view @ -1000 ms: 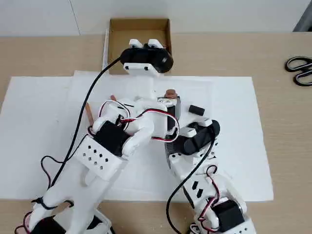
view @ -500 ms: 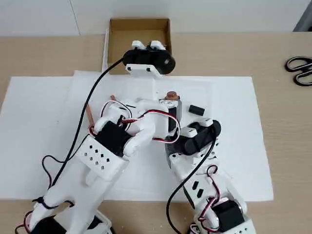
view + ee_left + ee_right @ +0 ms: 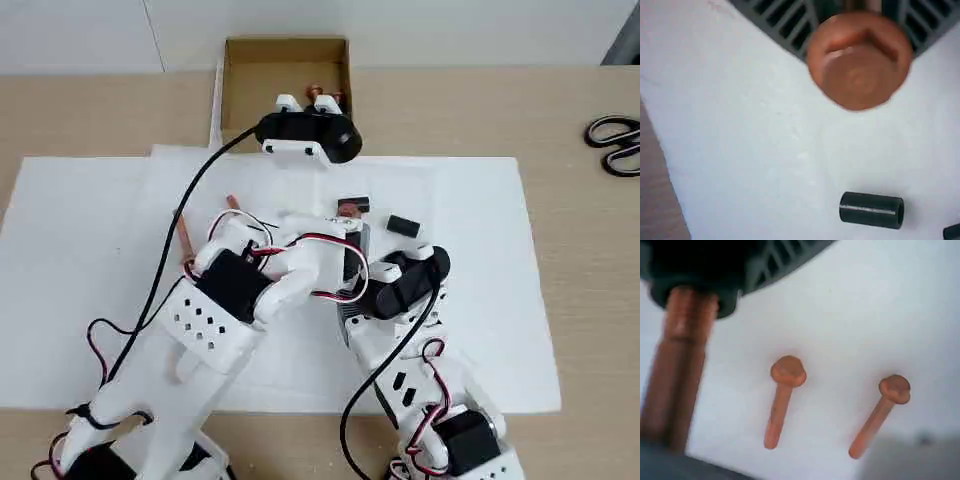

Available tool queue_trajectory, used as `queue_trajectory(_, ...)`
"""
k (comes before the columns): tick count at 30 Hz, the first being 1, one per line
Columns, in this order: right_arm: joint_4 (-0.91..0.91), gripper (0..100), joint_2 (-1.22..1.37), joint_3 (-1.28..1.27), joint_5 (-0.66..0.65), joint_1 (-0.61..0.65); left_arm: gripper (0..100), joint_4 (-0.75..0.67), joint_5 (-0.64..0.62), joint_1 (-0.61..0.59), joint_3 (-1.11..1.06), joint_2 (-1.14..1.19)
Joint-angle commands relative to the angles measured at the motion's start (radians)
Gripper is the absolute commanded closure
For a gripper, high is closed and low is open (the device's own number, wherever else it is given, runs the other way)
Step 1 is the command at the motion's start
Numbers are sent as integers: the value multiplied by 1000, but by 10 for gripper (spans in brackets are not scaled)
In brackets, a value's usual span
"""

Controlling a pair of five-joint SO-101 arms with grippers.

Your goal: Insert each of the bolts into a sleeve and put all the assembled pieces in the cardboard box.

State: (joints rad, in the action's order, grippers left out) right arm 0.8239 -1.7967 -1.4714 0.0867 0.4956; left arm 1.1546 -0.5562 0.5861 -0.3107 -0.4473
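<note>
Lowering logged: long copper hex-head bolt [image 3: 858, 62], clenched in the left gripper [image 3: 855, 22], now sits lower than a second ago, just robot-side of the open cardboard box [image 3: 262, 78]. Its shank meets a black cylindrical sleeve [image 3: 727, 297] pinched by the right gripper [image 3: 705, 265] — insertion judged under way. Bolts, five: held one, two in the box, plus two loose bolts [image 3: 780, 407], farther from the box. Sleeves, five — two loose sleeves [image 3: 871, 210], two on the bolts in the box.

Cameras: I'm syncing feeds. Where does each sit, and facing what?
High view: fixed overhead, looking down; both arms show.
Left wrist view: on that wrist, facing a bolt head and sleeve; ribbed tool part shows.
Right wrist view: on that wrist, facing two loose bolts; its tool holds a sleeve.
High and left wrist share the sleeve.
</note>
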Motion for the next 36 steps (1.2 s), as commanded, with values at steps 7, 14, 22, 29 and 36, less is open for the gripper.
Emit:
queue_trajectory(7, -24, 995, -16, 11, 8, -4, 993, 21, 9, 2, -12, -14)
queue_trajectory(14, -24, 995, -16, 11, 8, -4, 993, 18, 11, 2, -53, -12)
queue_trajectory(22, -24, 995, -16, 11, 8, -4, 993, 15, 11, 2, -128, -12)
queue_trajectory(29, -24, 995, -16, 11, 8, -4, 993, 15, 14, 78, -166, -12)
queue_trajectory(36, -24, 995, -16, 11, 8, -4, 991, 15, 58, 94, -165, -12)
